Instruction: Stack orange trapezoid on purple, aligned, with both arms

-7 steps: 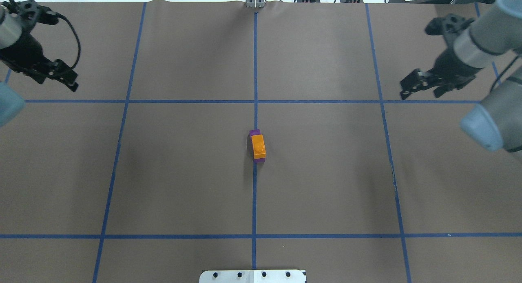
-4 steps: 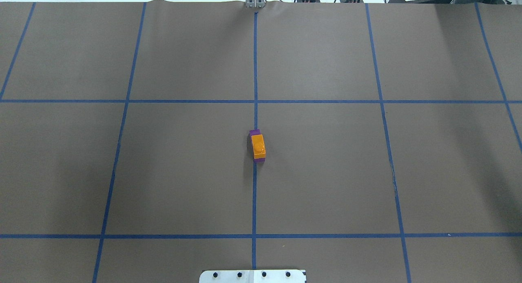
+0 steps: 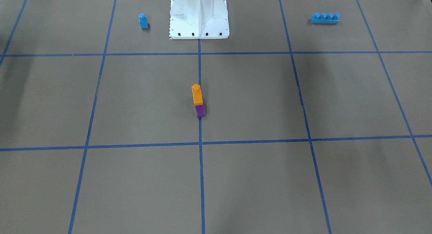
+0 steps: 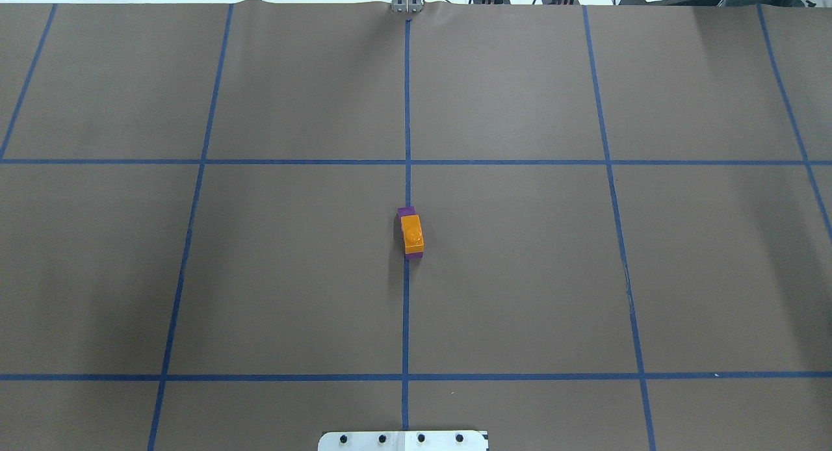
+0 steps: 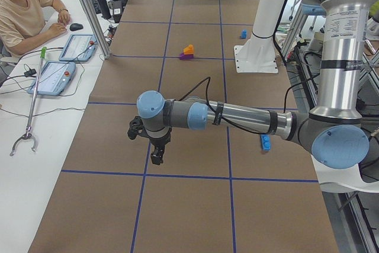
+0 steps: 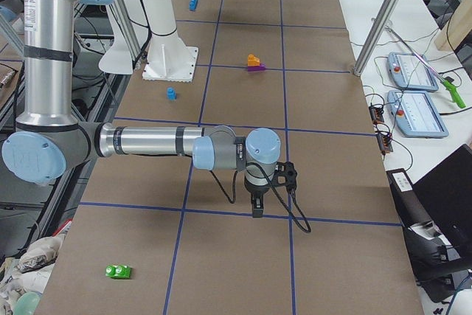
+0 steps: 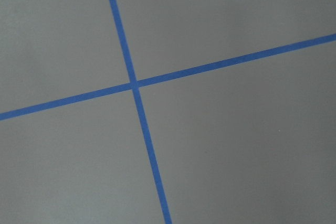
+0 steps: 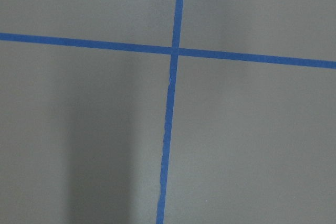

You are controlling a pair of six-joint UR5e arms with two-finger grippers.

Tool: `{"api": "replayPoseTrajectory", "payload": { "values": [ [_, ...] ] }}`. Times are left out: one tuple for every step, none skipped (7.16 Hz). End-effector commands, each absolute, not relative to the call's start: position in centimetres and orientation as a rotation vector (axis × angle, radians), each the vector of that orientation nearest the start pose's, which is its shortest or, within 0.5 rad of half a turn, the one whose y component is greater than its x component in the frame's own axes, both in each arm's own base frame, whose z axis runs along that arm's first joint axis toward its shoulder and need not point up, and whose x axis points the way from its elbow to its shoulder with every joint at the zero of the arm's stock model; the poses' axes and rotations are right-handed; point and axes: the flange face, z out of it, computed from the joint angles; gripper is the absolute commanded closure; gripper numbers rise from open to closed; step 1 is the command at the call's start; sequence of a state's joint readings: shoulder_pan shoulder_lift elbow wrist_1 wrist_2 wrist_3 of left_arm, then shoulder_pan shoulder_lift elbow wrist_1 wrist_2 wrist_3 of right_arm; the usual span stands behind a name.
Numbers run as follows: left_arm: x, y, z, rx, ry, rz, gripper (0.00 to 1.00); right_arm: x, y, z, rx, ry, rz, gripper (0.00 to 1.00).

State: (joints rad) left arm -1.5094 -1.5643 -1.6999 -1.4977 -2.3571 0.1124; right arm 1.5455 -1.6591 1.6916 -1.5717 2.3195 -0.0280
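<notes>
The orange trapezoid (image 4: 411, 233) sits on top of the purple block (image 4: 407, 211) at the table's middle, on the blue centre line; the purple ends show past the orange at front and back. The front view shows the orange (image 3: 197, 95) above the purple (image 3: 200, 111). No gripper is near the stack. My left gripper (image 5: 155, 157) hangs over the table's left end, seen only in the exterior left view. My right gripper (image 6: 256, 208) hangs over the right end, seen only in the exterior right view. I cannot tell whether either is open or shut. Both wrist views show only brown paper and blue tape.
A small blue single-stud block (image 3: 143, 21) and a long blue four-stud brick (image 3: 325, 18) lie either side of the white robot base (image 3: 199, 25). A green block (image 6: 118, 271) lies at the right end. An operator (image 5: 23, 16) sits beside the table with tablets (image 5: 74, 47).
Both arms have drawn back out of the overhead view, the left off to the left and the right off to the right. The orange-on-purple stack has not moved.
</notes>
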Motion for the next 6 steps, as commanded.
{"api": "replayPoseTrajectory", "payload": {
  "values": [
    [-4.1, -48.6, 61.3, 0.057, 0.785, 0.16, 0.0, 5.4, -47.0, 64.7, 0.029, -0.746, -0.064, 0.0],
    [-5.6, -48.4, 61.6, 0.063, 0.782, 0.126, 0.0, 5.4, -46.7, 65.1, 0.03, -0.744, -0.066, 0.0],
    [-5.8, -48.3, 61.6, 0.061, 0.785, 0.12, 0.0, 5.5, -46.1, 65.4, 0.022, -0.739, -0.058, 0.0],
    [-6.2, -48.2, 61.5, 0.065, 0.787, 0.113, 0.0, 5.5, -46.0, 65.5, 0.02, -0.739, -0.057, 0.0],
    [-6.3, -48.1, 62.4, 0.054, 0.778, 0.106, 0.0, 5.5, -46.0, 65.8, 0.013, -0.739, -0.056, 0.0],
    [-6.9, -46.5, 63.0, 0.051, 0.785, 0.091, 0.0, 5.4, -45.9, 65.7, 0.018, -0.756, -0.064, 0.0]
  ]
}}
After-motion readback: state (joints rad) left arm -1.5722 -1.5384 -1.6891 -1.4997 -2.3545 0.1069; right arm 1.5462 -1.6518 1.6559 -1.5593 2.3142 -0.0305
